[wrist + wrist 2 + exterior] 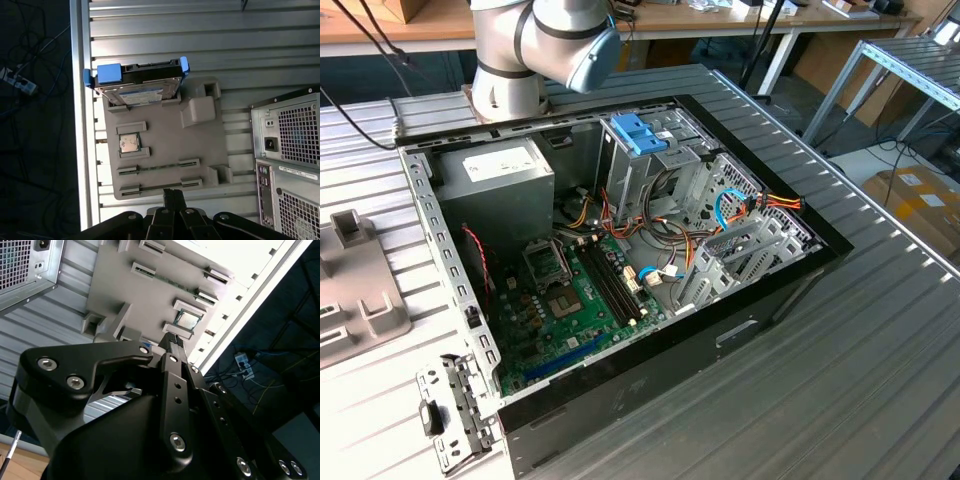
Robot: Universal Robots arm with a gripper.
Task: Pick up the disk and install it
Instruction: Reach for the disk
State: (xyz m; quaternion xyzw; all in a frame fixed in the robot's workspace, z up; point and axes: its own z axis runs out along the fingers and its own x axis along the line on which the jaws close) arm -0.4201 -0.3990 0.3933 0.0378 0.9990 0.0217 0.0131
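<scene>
Gripper (172, 193) hangs above one end edge of the grey tray (200, 145), fingers together, nothing between them; the disk (137, 82) stands tilted on its long side at the tray's opposite end edge, blue rails at both ends, label facing the gripper; a processor chip (130, 143) sits in a pocket between them, toward the tray's side edge nearest the table rim (80, 100); bare slatted table lies beyond the disk; the computer case (287, 155) stands apart from the tray's other side edge, a strip of table between.
</scene>
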